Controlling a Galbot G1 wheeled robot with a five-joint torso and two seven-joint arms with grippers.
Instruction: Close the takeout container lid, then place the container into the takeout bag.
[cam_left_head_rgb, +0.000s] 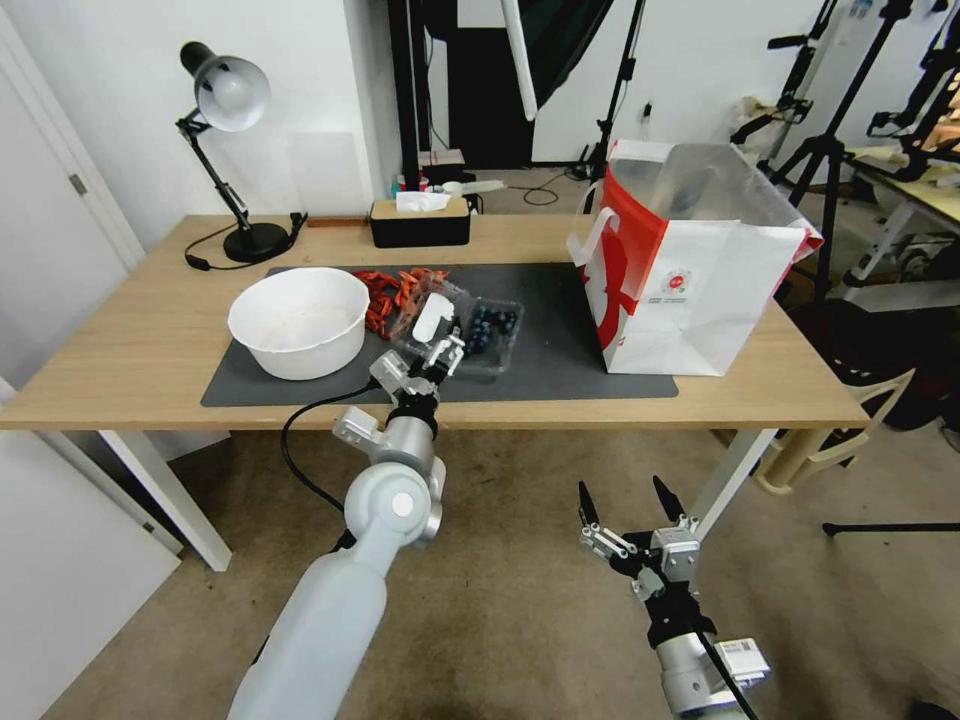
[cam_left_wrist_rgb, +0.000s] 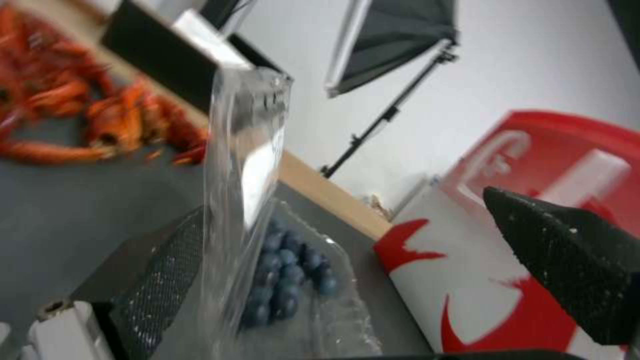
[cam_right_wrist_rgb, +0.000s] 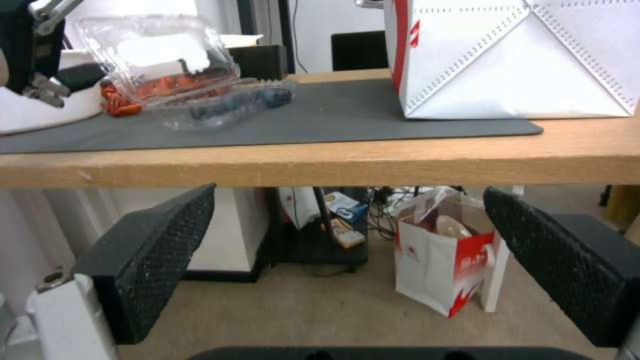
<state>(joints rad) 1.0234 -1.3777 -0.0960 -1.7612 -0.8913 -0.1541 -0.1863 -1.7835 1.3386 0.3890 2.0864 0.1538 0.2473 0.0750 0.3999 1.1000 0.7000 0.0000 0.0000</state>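
The takeout container (cam_left_head_rgb: 492, 335) lies on the grey mat (cam_left_head_rgb: 560, 370), its clear base full of dark blueberries (cam_left_wrist_rgb: 287, 280). The lid (cam_left_head_rgb: 432, 318) with its white label stands raised on the hinge, roughly upright. My left gripper (cam_left_head_rgb: 445, 352) is open around the lid's free edge; the lid (cam_left_wrist_rgb: 243, 165) sits edge-on close against one finger pad (cam_left_wrist_rgb: 167, 270), with the other finger far off it. The takeout bag (cam_left_head_rgb: 700, 290) stands open on the table's right side. My right gripper (cam_left_head_rgb: 620, 500) hangs open and idle below the table's front edge, holding nothing.
A big white bowl (cam_left_head_rgb: 298, 320) sits left of the container, with a pile of red crayfish (cam_left_head_rgb: 395, 290) to its right. A black tissue box (cam_left_head_rgb: 420, 220) and a desk lamp (cam_left_head_rgb: 230, 100) stand at the back. Bare mat lies between container and bag.
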